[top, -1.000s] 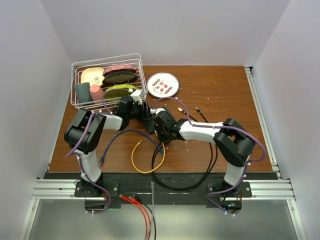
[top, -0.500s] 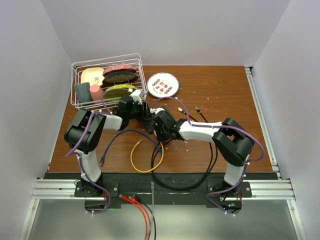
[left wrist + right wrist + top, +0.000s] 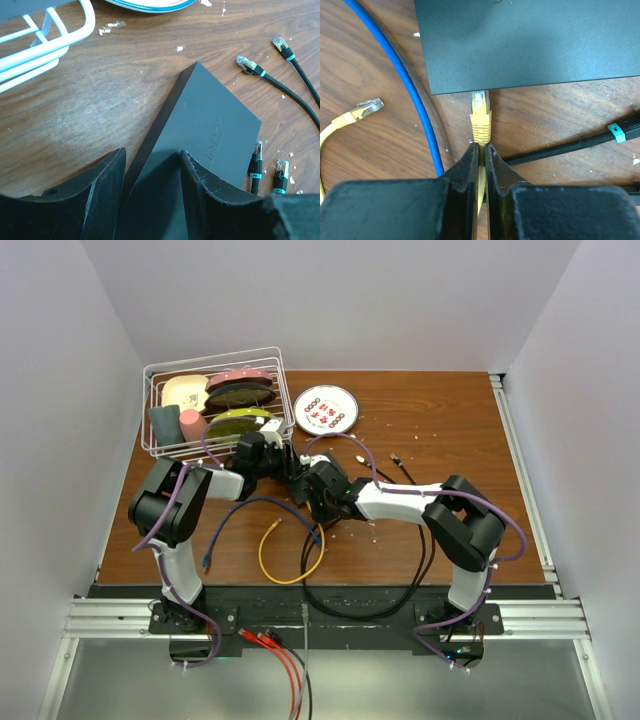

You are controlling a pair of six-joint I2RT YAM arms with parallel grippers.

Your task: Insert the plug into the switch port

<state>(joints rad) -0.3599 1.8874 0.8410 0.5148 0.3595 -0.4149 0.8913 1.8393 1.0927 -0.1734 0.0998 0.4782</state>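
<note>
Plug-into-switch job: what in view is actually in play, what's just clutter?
In play: black switch box, yellow plug pinched in right gripper, left gripper astride the box.
Lying about: blue cable, black cables, loose yellow plug end, wire basket, plate.

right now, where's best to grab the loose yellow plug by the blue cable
Take the loose yellow plug by the boot behind its clear tip, from straight above, jaws across its cable. It lies flat on the table, apart from the blue cable.
</note>
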